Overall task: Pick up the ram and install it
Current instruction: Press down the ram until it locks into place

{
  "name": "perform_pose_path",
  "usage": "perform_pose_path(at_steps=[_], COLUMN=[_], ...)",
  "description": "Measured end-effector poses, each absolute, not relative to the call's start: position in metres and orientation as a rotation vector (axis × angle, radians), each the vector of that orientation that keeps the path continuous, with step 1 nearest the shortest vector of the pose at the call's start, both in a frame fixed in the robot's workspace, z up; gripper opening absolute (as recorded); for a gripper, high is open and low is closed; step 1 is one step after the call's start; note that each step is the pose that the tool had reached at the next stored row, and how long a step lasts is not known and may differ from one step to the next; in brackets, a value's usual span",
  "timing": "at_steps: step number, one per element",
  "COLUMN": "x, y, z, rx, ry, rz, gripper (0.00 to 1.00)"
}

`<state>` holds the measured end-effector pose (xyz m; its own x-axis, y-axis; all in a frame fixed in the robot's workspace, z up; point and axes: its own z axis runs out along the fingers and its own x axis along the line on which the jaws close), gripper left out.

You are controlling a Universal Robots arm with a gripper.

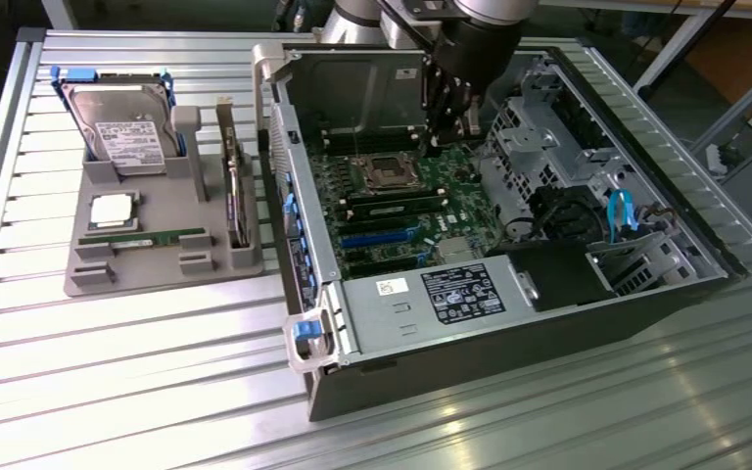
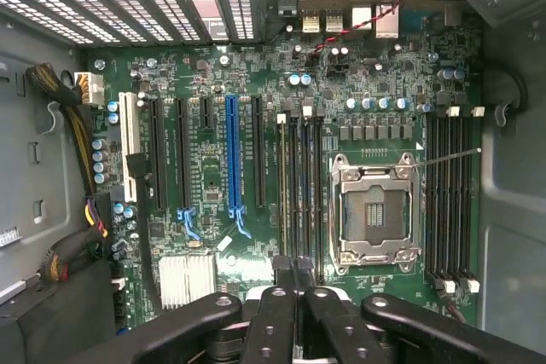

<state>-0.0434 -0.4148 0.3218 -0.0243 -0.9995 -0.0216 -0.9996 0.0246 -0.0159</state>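
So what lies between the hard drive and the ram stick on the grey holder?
The square silver processor chip lies between the hard drive and the ram, flat on the grey holder; the exterior view shows it.

Black gripper (image 2: 294,272) — jointed link-bar fingers (image 2: 275,313) with round pivot holes — on a silver-grey arm (image 1: 350,20).
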Motion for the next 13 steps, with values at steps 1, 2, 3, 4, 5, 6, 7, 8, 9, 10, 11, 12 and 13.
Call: perform_pose_path(at_steps=[1, 2, 3, 4, 5, 6, 7, 8, 9, 10, 11, 12, 13], x=[-0.0434, -0.0434, -0.0434, -0.0434, -0.0434, -0.0434, -0.0434, -0.0434, -0.0434, -0.0434, -0.0434, -0.0434, -0.0434], y=[-0.4148, -0.4148, -0.4148, -0.4148, -0.4148, -0.4148, -0.4148, -0.4148, -0.4148, -0.4149, -0.4149, -0.4149, -0.4149], z=[0.3218, 0.3218, 0.3218, 0.3218, 0.3218, 0.3218, 0.3218, 0.3218, 0.3218, 0.3218, 0.3218, 0.3218, 0.3218], rx=[-2.176, -2.176, -2.176, -2.176, -2.176, -2.176, -2.176, -2.176, -2.175, -2.150, -2.090, -2.042, -2.008], ry=[2.229, 2.229, 2.229, 2.229, 2.229, 2.229, 2.229, 2.229, 2.229, 2.254, 2.310, 2.352, 2.382], rz=[0.006, 0.006, 0.006, 0.006, 0.006, 0.006, 0.006, 0.006, 0.006, 0.005, 0.004, 0.003, 0.003], gripper=[0.09, 0.09, 0.09, 0.09, 0.09, 0.09, 0.09, 0.09, 0.09, 0.09, 0.09, 0.09, 0.09])
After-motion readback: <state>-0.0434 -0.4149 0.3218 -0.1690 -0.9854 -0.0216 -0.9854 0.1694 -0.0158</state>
